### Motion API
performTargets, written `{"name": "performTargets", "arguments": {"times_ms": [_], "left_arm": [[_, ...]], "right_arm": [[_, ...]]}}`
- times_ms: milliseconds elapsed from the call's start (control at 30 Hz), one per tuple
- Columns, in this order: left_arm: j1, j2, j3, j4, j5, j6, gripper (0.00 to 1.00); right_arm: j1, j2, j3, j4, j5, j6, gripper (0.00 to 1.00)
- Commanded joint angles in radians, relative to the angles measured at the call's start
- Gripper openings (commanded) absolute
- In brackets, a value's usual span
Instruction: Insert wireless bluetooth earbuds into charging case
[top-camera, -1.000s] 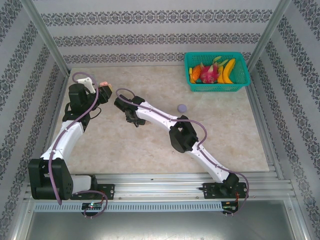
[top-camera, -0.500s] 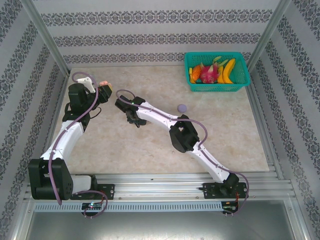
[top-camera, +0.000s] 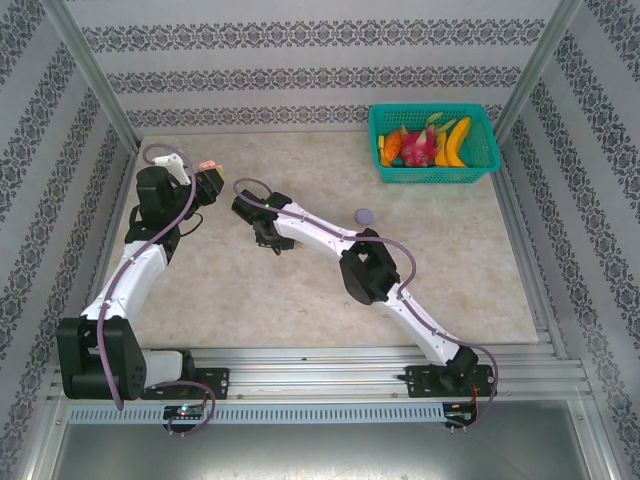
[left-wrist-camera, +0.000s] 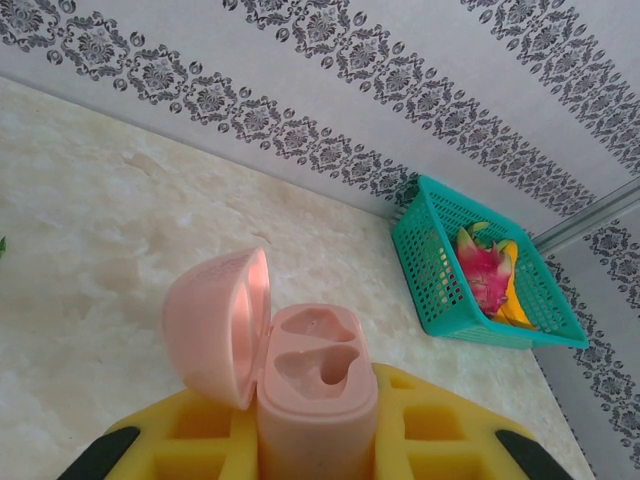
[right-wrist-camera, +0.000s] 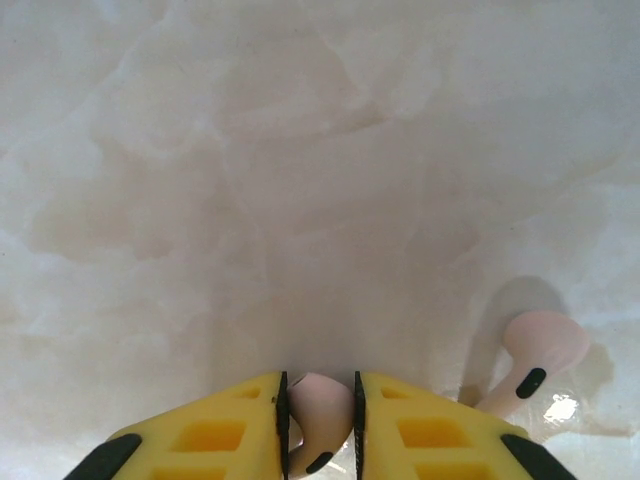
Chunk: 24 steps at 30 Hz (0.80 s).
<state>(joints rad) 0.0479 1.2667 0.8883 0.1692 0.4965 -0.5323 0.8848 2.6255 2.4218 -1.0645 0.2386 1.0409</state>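
A pale pink charging case (left-wrist-camera: 315, 372) stands upright with its lid (left-wrist-camera: 215, 325) swung open to the left and both moulded wells empty. My left gripper (left-wrist-camera: 318, 440) is shut on its body and holds it above the table's left side (top-camera: 207, 178). My right gripper (right-wrist-camera: 320, 415) is low over the marble table (top-camera: 268, 238). Its yellow pads press both sides of a pink-beige earbud (right-wrist-camera: 318, 400). A second pink-beige earbud (right-wrist-camera: 535, 352) lies on the table just to the right of those fingers, apart from them.
A small round lilac case (top-camera: 365, 214) lies on the table right of the right arm. A teal basket (top-camera: 433, 172) of fruit sits at the far right corner, also seen from the left wrist (left-wrist-camera: 430, 290). Patterned walls enclose the table.
The right wrist has shifted very slightly to the right. The left arm holds still with the case.
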Motion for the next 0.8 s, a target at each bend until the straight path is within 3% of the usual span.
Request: {"name": "performTargets", "arguments": {"times_ms": [0,367,767], "left_arm": [[0.010,-0.008,-0.003,0.065,0.017,-0.015,0.00],[0.010,-0.007,0.001,0.062,0.021,-0.017,0.00],[0.011,-0.004,-0.003,0.061,0.024,-0.021,0.00]], "right_arm": [[-0.009,-0.026,-0.026,0.008,-0.031,-0.012,0.22],[-0.004,-0.077,-0.073,0.084,-0.075,-0.264,0.21],[0.034,-0.158,-0.145,0.060,-0.034,-0.528,0.21]]}}
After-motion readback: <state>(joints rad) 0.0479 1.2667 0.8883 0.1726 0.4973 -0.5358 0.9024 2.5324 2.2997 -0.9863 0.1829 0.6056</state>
